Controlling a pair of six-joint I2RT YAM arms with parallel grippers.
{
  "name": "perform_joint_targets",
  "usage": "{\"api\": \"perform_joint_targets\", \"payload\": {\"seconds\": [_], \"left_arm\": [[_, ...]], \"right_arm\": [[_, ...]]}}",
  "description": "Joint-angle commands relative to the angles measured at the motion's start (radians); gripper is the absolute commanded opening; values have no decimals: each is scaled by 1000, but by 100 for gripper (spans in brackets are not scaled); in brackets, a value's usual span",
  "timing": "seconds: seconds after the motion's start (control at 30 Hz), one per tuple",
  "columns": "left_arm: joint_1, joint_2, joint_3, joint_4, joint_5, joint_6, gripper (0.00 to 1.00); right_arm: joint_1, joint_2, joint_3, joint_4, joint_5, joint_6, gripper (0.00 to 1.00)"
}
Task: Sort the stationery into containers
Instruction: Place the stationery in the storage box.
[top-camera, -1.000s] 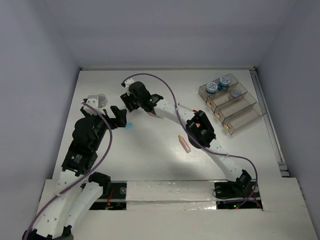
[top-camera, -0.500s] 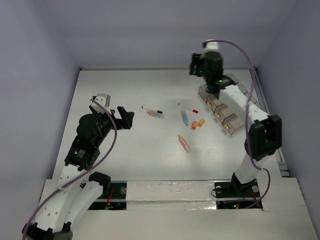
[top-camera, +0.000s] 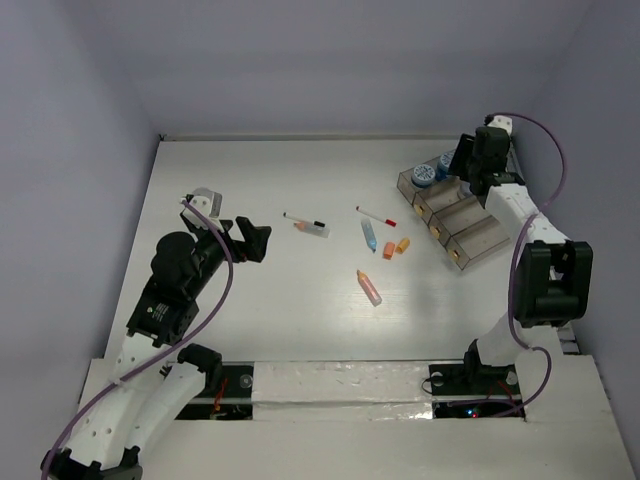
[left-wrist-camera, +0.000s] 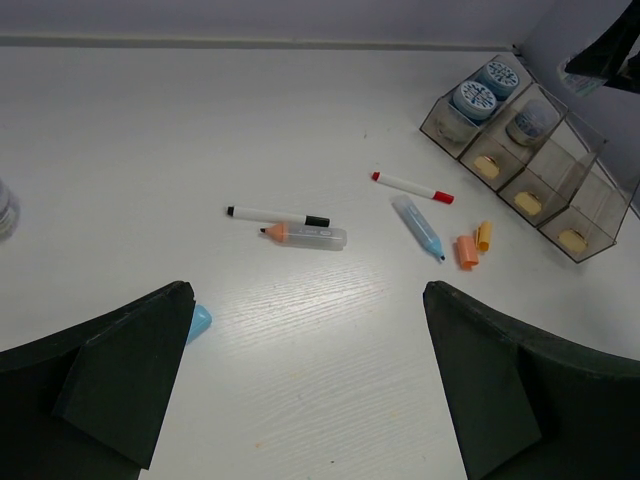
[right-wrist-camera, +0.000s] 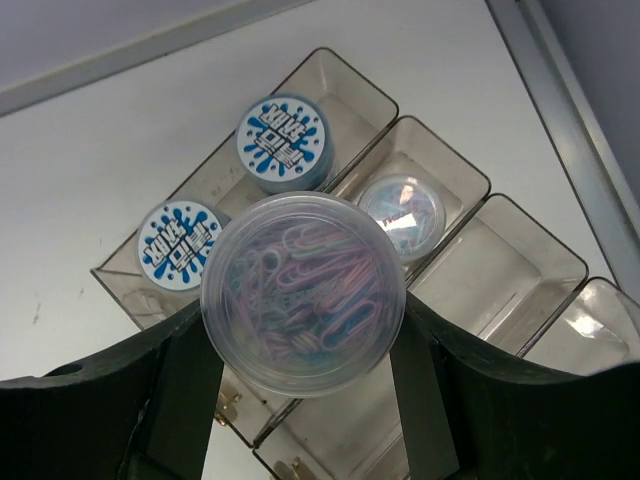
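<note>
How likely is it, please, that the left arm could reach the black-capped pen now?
Probably yes: the left gripper is open, and the black-capped pen lies in the open ahead, only a marker beside it.

1. R gripper (top-camera: 472, 168): 1 s ago I had it out over table centre-left, approx 10 o'clock of the pink stick (top-camera: 369, 287). 0.5 s ago it was above the tray's (top-camera: 487, 232) 10 o'clock corner. Now it's over the tray's 12 o'clock end, w/ a clear jar of paper clips (right-wrist-camera: 303, 290) pinched btwn its fingers.
2. R arm no longer lies across the table; elbow now up at the 3 o'clock edge. Black-capped pen (top-camera: 303, 218), blue stick (top-camera: 369, 236) and orange sticks (top-camera: 395, 246), covered 1 s ago, now show in top view.
3. L gripper (top-camera: 257, 242) slid a bit toward 4 o'clock. Light-blue eraser (left-wrist-camera: 200, 322), seen in top view 1 s ago, is now hidden under it there; L wrist cam has it just beside one finger.
</note>
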Motion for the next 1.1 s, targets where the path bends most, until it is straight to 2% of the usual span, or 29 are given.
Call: {"api": "perform_joint_targets", "payload": {"seconds": [0.0, 0.6, 0.77, 1.07], "left_arm": [[-5, -3, -2, 34, 9, 8, 99], [-5, 6, -2, 33, 6, 8, 99], [-5, 6, -2, 33, 3, 9, 99], [-5, 6, -2, 30, -3, 8, 99]], "right_arm": [[4, 5, 3, 32, -1, 29, 45], [-14, 138, 7, 19, -32, 57, 49], [-14, 151, -3, 19, -24, 64, 54], [-14, 168, 9, 12, -24, 69, 70]]}}
